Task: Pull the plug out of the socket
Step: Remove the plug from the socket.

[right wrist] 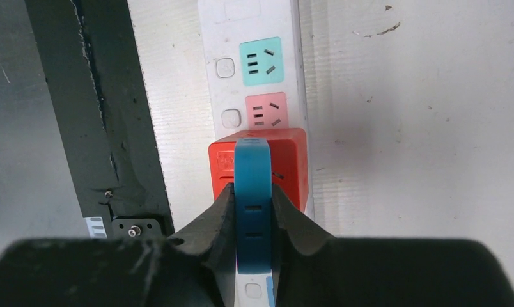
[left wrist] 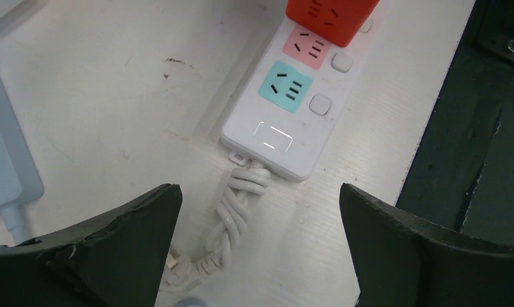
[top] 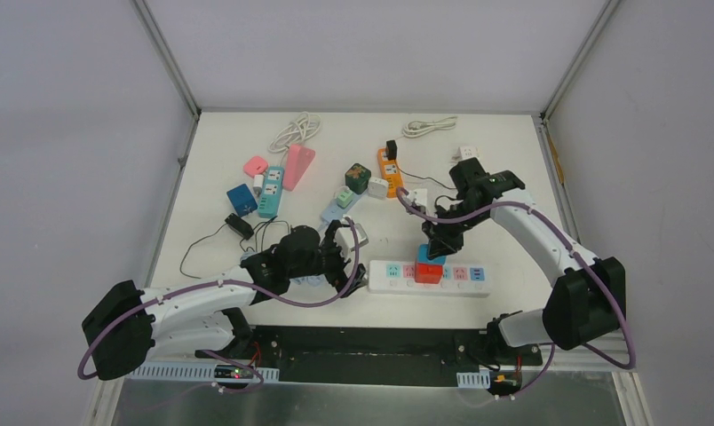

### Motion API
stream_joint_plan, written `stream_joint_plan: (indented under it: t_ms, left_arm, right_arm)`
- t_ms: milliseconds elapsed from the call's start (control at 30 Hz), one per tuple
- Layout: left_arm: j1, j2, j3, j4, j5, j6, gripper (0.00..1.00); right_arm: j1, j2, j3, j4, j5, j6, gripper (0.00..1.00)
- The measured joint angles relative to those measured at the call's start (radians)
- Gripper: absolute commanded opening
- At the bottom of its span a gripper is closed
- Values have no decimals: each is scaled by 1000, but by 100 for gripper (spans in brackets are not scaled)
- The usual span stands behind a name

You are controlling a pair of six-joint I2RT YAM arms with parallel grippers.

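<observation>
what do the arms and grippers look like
The left arm and right arm have white links and bulky black joints, with a thin purple cable looping loosely along the outside of each. The left gripper and right gripper are black. Their fingers are matte wedges with rough, worn edges.

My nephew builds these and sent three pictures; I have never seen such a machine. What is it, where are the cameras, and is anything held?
Two robot arms stand at a table. One picture looks down from above; the other two come from cameras on each wrist. Near the arms lies a white power strip with a red cube adapter on it; coloured adapters and cables lie farther back. The right gripper is shut on a blue plug at the red cube. The left gripper is open, empty.
</observation>
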Motion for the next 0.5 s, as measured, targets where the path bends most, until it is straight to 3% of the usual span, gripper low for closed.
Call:
stream_joint_plan:
  t_ms: [133, 300, 500]
  left_arm:
    - [0, 4, -30, 98, 38, 8, 99]
    - [0, 18, -157, 359, 114, 62, 99]
    - [-3, 201, -122, 583, 177, 141, 99]
  right_arm:
    - [14, -9, -3, 6, 16, 0, 0]
    - [21, -12, -3, 6, 21, -13, 0]
    - [23, -13, -3, -6, 16, -58, 0]
